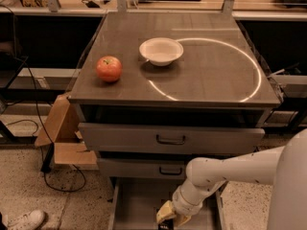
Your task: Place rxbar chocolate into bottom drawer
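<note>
The rxbar chocolate (164, 226) was seen at the lower edge, just under the hand (172, 216), inside the pulled-out bottom drawer (135, 202). The hand was closed. Farther back, an apple (109, 68) and a white bowl (161, 51) were placed on the counter (216, 47).

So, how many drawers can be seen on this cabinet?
3: the top drawer and the middle drawer, both closed, and the bottom drawer, pulled open near the floor, with the hand over it. None looks hidden.
</note>
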### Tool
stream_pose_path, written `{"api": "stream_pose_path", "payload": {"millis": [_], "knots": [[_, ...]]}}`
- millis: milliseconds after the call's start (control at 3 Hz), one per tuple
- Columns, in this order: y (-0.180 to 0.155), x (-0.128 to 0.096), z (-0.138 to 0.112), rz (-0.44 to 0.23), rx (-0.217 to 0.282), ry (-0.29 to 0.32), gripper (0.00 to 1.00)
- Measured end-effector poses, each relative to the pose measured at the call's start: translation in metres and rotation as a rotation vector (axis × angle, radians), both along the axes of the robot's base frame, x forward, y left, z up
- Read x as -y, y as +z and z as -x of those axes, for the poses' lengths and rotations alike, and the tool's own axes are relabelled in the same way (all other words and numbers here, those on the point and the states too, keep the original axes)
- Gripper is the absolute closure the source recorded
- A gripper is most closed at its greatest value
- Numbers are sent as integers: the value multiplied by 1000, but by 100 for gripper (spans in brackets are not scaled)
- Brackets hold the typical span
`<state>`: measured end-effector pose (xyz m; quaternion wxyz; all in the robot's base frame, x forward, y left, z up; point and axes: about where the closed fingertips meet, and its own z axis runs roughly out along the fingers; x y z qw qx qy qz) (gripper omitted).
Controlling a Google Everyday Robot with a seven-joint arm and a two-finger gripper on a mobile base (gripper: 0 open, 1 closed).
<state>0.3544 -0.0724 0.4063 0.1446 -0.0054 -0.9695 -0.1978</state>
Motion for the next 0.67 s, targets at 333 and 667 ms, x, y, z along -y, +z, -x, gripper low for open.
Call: {"api": "stream_pose_path", "payload": {"millis": [333,667], "knots": [[-16,-11,3,-38,-15,22,100],[-17,-11,4,-40,-18,23,100]]}}
